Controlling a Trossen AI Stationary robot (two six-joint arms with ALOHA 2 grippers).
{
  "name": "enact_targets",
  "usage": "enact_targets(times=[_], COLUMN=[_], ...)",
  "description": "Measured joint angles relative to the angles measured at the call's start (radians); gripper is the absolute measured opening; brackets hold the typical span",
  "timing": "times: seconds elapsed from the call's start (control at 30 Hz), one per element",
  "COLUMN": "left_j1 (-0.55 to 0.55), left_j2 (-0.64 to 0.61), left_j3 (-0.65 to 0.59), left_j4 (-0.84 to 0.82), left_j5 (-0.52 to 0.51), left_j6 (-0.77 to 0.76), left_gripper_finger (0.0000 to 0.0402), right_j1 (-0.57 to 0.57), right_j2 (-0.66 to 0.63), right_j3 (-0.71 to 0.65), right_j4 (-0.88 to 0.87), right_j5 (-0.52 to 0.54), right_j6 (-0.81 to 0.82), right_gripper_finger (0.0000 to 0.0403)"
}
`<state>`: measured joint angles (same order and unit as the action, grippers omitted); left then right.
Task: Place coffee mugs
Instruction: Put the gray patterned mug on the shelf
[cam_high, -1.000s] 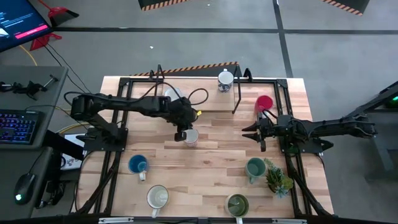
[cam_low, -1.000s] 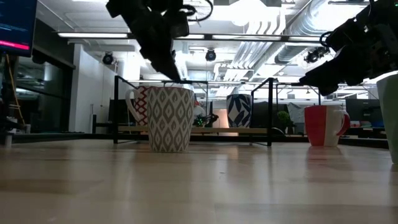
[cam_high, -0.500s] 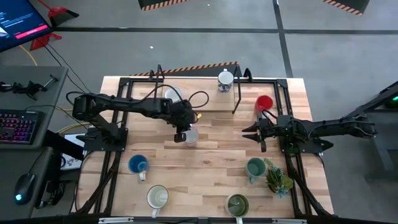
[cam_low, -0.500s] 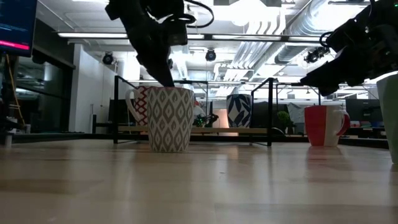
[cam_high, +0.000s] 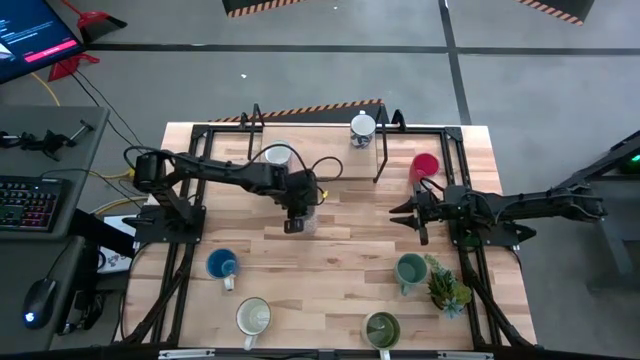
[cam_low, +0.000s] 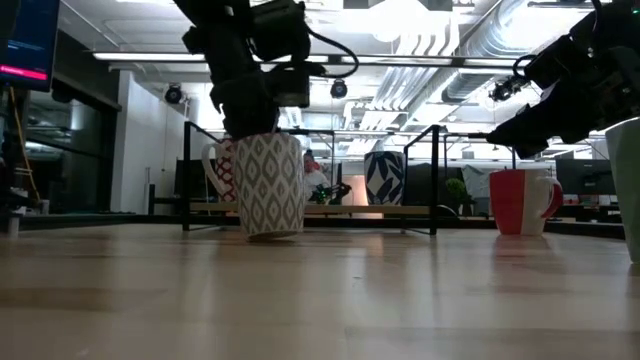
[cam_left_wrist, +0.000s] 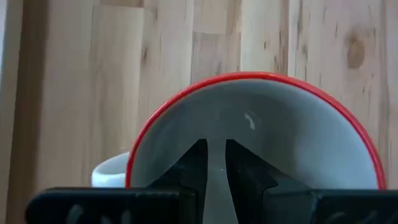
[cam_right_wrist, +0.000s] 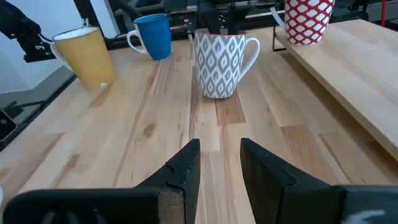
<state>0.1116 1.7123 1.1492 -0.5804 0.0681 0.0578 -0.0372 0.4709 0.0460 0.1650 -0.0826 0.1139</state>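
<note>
Your left pincer (cam_high: 294, 224) sits straight over the patterned mug (cam_low: 268, 187) at mid-bench, nearly closed, both fingers inside. The mug is tipped a little. Your right pincer (cam_high: 400, 212), spread and empty, waits well apart toward the right edge.

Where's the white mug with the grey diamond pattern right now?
The white ceramic mug with the grey diamond pattern sits left of table centre in the high view, with the left tool's fingers inside it.
</note>
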Motion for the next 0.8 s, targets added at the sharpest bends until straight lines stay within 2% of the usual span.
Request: enact_targets(times=[0.4, 0.6, 0.8], left_j1=[-0.003, -0.008, -0.008], left_j2=[-0.008, -0.017, -0.017], left_j3=[0.102, 0.273, 0.338], left_j4=[-0.016, -0.223, -0.234], left_j5=[0.020, 0.024, 0.023], left_j6=[0.024, 0.048, 0.071], left_gripper_finger=[0.0050, 0.0050, 0.0050], right_j1=[0.000, 0.000, 0.000], right_j2=[0.000, 0.000, 0.000], right_j3=[0.000, 0.000, 0.000], right_j4=[-0.036, -0.056, -0.058], right_j5=[0.022, 0.034, 0.034], right_j6=[-0.009, -0.010, -0.010], right_gripper_finger=[0.0096, 0.0096, 0.0096])
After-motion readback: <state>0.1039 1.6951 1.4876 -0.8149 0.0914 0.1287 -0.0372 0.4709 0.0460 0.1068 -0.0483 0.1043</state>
